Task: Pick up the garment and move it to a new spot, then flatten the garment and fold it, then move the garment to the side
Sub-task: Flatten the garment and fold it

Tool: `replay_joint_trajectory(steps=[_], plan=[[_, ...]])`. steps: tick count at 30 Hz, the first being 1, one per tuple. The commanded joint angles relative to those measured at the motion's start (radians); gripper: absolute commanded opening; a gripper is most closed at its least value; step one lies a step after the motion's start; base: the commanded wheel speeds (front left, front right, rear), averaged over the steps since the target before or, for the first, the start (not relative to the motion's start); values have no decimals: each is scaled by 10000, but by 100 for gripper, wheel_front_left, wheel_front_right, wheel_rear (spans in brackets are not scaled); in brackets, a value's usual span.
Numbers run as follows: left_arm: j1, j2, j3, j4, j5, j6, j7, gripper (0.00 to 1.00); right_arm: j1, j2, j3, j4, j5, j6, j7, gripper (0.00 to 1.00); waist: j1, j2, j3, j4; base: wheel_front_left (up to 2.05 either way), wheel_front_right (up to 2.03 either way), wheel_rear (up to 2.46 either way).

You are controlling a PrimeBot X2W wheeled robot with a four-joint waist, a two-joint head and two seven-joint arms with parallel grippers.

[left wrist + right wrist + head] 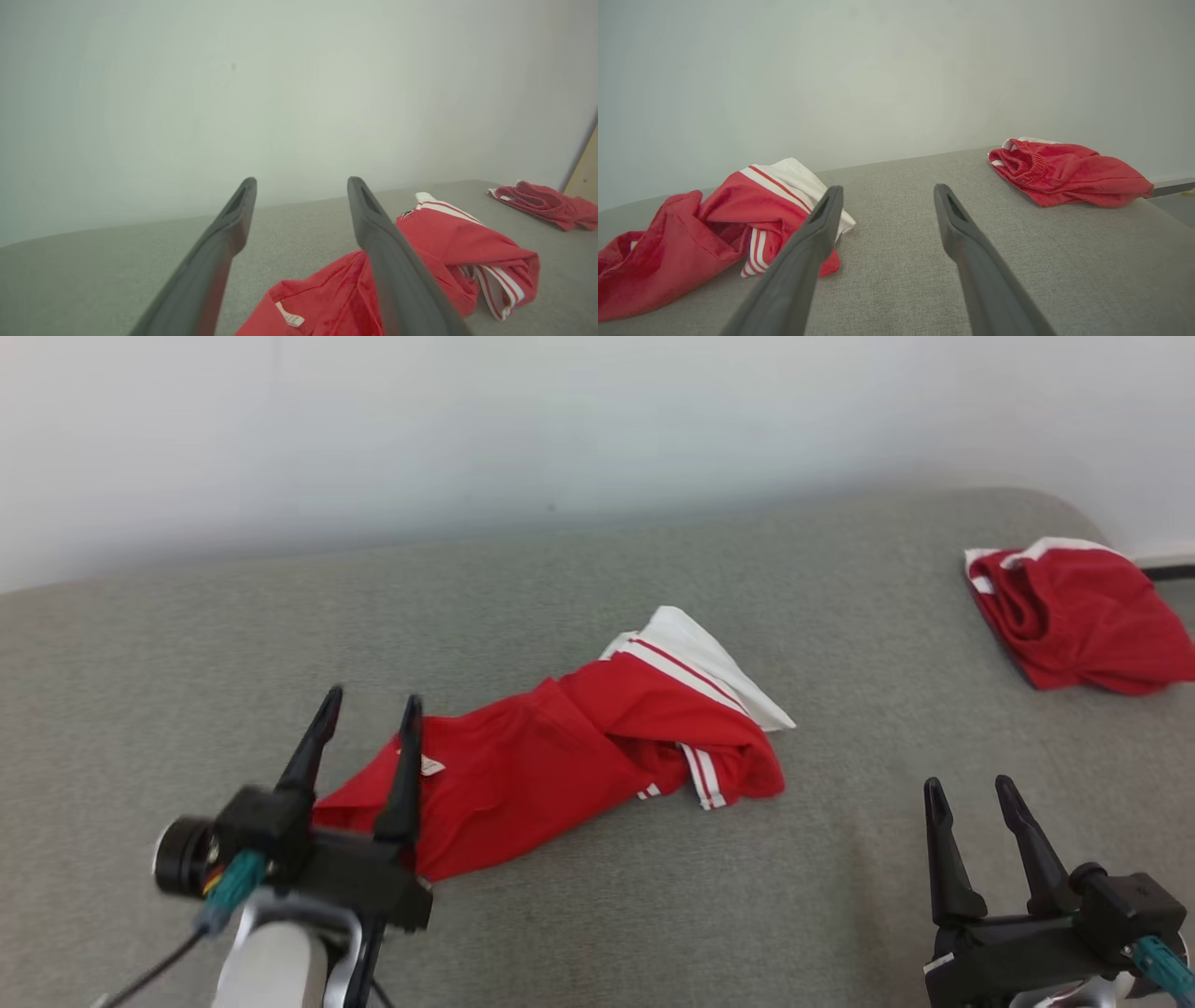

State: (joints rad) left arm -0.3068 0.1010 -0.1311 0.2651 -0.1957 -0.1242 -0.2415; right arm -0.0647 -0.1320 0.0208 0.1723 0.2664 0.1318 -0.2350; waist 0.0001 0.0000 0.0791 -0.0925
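A crumpled red garment (pixel 560 756) with white panels and stripes lies in the middle of the grey surface (pixel 653 915). It also shows in the left wrist view (pixel 434 252) and the right wrist view (pixel 714 228). My left gripper (pixel 371 705) hangs open over the garment's near left end, with nothing between its fingers (pixel 229 233). My right gripper (pixel 969 789) stands open at the lower right, apart from the garment, above bare fabric; its fingers (pixel 957 224) hold nothing.
A second red and white garment (pixel 1074 616) lies bunched at the far right of the surface, near its rounded edge. It also appears in the right wrist view (pixel 1064 172). A pale wall (pixel 560 420) stands right behind the surface.
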Motion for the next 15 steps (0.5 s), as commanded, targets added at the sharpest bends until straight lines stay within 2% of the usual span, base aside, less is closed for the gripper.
replay_joint_trajectory(steps=[1, 8, 15], plan=[[-395, 76, -197, 258, -163, -50, 125, 100, -177, 37, 7, 38, 15, -26, -51, 100, -1, 0, 414, -523, 0, 0, 0], [-1763, 458, -1255, 1599, -752, -61, 944, 100, -418, 108, 35, 246, 117, -26, -147, 100, -1, 0, 850, -1287, 0, 0, 0], [-2252, 830, -2072, 2785, -1445, -55, 1512, 100, -585, 115, 5, 424, 167, -26, -234, 100, -1, 0, 1115, -1654, 0, 0, 0]])
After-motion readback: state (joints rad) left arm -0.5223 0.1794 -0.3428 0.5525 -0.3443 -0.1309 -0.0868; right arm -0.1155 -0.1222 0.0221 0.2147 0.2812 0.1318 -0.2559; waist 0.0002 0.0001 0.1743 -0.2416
